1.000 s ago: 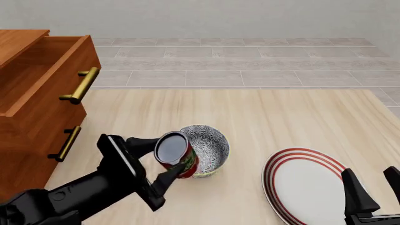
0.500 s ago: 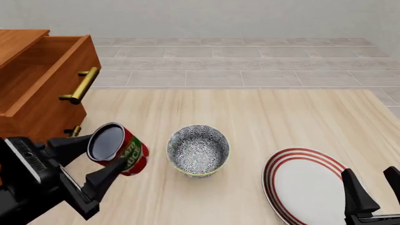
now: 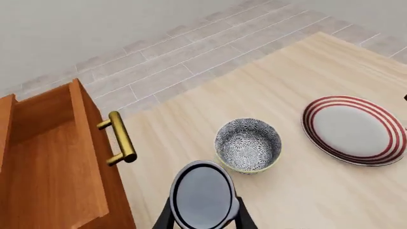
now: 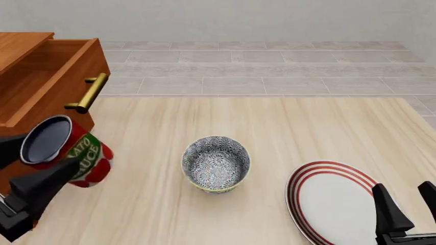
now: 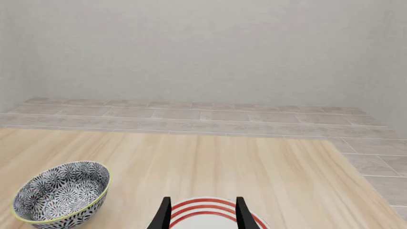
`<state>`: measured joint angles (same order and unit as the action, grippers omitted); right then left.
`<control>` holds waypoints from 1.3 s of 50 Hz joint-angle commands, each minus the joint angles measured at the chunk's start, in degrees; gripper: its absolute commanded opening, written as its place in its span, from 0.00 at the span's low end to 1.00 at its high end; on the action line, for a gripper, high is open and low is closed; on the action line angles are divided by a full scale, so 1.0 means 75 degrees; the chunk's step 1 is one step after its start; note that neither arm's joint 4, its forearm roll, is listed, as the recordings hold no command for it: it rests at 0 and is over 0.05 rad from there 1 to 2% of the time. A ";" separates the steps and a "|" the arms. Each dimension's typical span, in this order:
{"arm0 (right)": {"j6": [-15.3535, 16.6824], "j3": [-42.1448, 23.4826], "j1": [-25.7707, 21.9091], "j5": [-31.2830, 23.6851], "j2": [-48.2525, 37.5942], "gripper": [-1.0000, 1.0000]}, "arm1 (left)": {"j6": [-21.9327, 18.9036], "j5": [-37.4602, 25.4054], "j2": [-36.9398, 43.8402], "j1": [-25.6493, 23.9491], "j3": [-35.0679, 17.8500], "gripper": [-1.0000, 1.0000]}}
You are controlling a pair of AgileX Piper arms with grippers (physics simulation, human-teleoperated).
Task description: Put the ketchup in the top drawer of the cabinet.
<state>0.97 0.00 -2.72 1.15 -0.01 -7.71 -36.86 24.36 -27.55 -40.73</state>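
Observation:
The ketchup (image 4: 68, 151) is a red-labelled can with a dark top. It is held tilted in the air in front of the cabinet (image 4: 20, 48), just below the open top drawer (image 4: 41, 87) and its brass handle (image 4: 87, 93). My left gripper (image 4: 49, 155) is shut on the can. In the left wrist view the ketchup (image 3: 203, 194) sits between the fingers (image 3: 245, 220), beside the open top drawer (image 3: 45, 157). My right gripper (image 4: 407, 198) is open and empty over the plate, low at the right.
A grey-patterned bowl (image 4: 215, 163) stands mid-table. A white plate with red rings (image 4: 334, 201) lies at the front right, under the right gripper (image 5: 203, 212). The ketchup hides the lower drawer's handle.
My left gripper has lifted the ketchup away from beside the bowl and carried it left and upward, up to the cabinet front. The right arm has not moved.

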 commanded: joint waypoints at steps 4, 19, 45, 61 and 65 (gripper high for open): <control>0.0000 0.0000 0.0000 0.0000 0.0000 1.00 | 0.0356 -0.1666 0.0644 0.0181 -0.1935 0.00; 0.0000 0.0000 0.0000 0.0000 0.0000 1.00 | -0.0102 -0.3004 0.1676 0.0954 -0.4169 0.00; 0.0000 0.0000 0.0000 0.0000 0.0000 1.00 | -0.0810 -0.4330 0.2705 0.2272 -0.6684 0.00; 0.0000 0.0000 0.0000 0.0000 0.0000 1.00 | -0.1180 -0.4070 0.3515 0.3449 -0.7228 0.00; 0.0000 0.0000 0.0000 0.0000 0.0000 1.00 | -0.1341 -0.3891 0.3640 0.3665 -0.6951 0.00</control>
<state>0.97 0.00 -2.72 1.15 -0.01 -14.66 -67.47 48.46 -4.61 -91.99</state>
